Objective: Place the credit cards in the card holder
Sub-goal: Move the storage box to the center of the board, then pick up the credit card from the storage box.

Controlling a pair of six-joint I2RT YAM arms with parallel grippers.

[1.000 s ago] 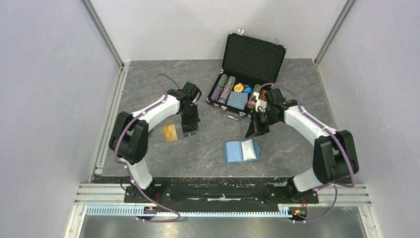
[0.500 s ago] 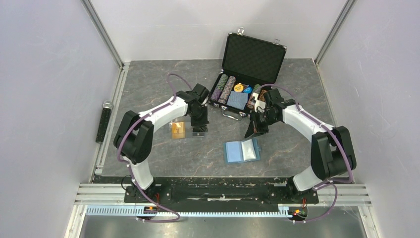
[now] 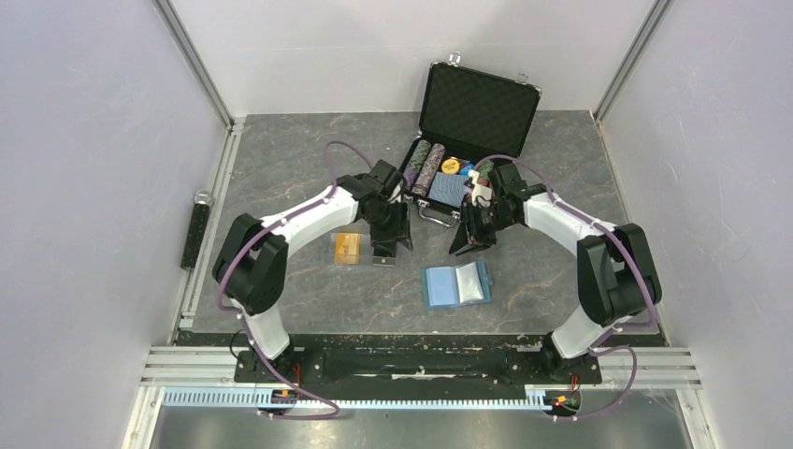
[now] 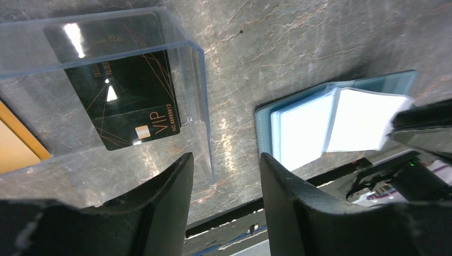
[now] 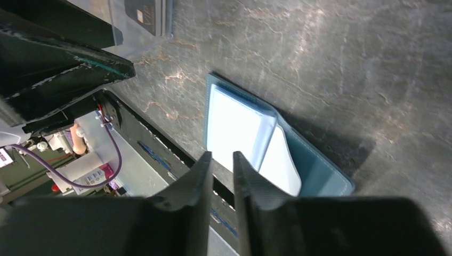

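Two cards show themselves. Left of centre in the overhead view the orange card (image 3: 347,248) lies flat on the table (image 3: 281,159). Just to its right, in the left wrist view, the black card (image 4: 128,101) sits within the outline of a clear plastic box (image 4: 187,58). We cannot tell whether it lies inside the box or under it, and we cannot pick out a whitish card.

The left gripper (image 4: 225,160) hangs over the right edge of that box, its jaws spread and empty. Lower centre lies the card holder (image 3: 456,284), opened flat with its pale pockets up and one leaf slightly lifted, well apart from both cards. Above it is the right gripper (image 5: 222,157), its jaws parted by only a narrow slit with nothing between them.

We judge the cards light, stiff and slick. Lying flat, they give the fingers no edge from above, so a card likely has to be tipped against the box wall or slid until one short edge stands free, then pinched across its faces near that edge. The holder looks soft and light, so it may skid or fold as a card pushes in. We would have one gripper pin a bare corner of it while the card goes in edge-first.
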